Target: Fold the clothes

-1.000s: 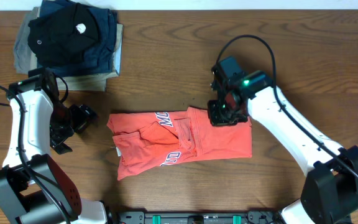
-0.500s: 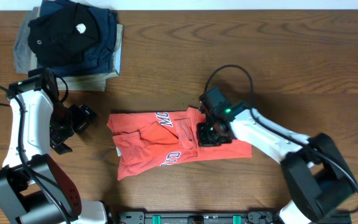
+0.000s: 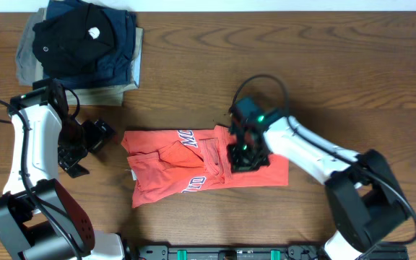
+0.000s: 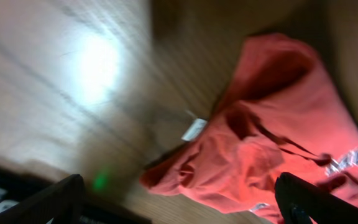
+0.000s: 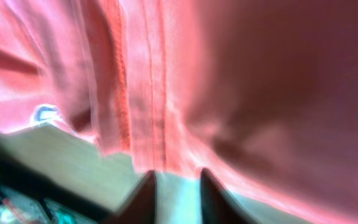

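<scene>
Across the tabletop (image 3: 193,79) the coral-red T-shirt (image 3: 179,170) lay mid-width, toward the robots' side. Its right half was fairly flat, its left half bunched and creased, with white lettering (image 3: 188,139) showing along a fold. A stack of dark folded garments (image 3: 85,50) sat at the far-left corner, well apart from it.

The right end effector (image 3: 243,155) was down on the shirt near its middle. In the wrist view its fingers were only narrowly parted, with bare wood in the gap and the hem just past the tips, no cloth pinched. The left end effector (image 3: 85,150) hovered just beside the shirt's left edge, spread wide and empty. A small white label (image 4: 194,129) poked out at that rumpled edge.

My read: mid-fold, with the left side still to square up. To do the step well:
- lift the right arm clear without dragging the hem
- have the left pinch both layers at the rumpled corner, not the label
- pull taut before laying it over
- keep the edges parallel
</scene>
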Available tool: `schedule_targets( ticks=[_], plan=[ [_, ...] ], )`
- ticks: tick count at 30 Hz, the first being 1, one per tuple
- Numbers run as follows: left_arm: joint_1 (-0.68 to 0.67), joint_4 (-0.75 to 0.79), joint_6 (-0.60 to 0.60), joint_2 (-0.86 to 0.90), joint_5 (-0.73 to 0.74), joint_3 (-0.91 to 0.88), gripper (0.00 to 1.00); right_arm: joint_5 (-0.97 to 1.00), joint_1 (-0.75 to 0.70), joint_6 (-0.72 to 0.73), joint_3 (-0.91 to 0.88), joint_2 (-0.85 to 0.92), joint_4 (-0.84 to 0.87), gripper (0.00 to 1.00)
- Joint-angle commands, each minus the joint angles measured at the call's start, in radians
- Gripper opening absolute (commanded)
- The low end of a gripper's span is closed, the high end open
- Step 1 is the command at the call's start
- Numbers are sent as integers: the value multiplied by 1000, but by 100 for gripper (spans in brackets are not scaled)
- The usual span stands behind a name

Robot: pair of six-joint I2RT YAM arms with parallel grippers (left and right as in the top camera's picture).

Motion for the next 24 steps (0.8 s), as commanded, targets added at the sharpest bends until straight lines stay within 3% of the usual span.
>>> schedule_targets(
  ticks=[1, 2, 9, 15, 24],
  plan=[
    [-1, 3, 76, -10, 59, 6, 98, 104, -92, -80, 126, -95, -100, 86],
    [-1, 7, 80, -10, 59, 2, 98, 135, -120, -93, 154, -109, -139, 99],
    [-1, 29, 119, -9, 98, -76, 98, 303, -321, -114, 218, -174, -240, 99],
    [-1, 122, 127, -9, 159, -186, 98, 240, -492, -111, 217, -176, -249, 99],
    [-1, 301, 197, -9, 329, -368, 98, 209, -547, -141, 217, -176, -261, 99]
  ],
)
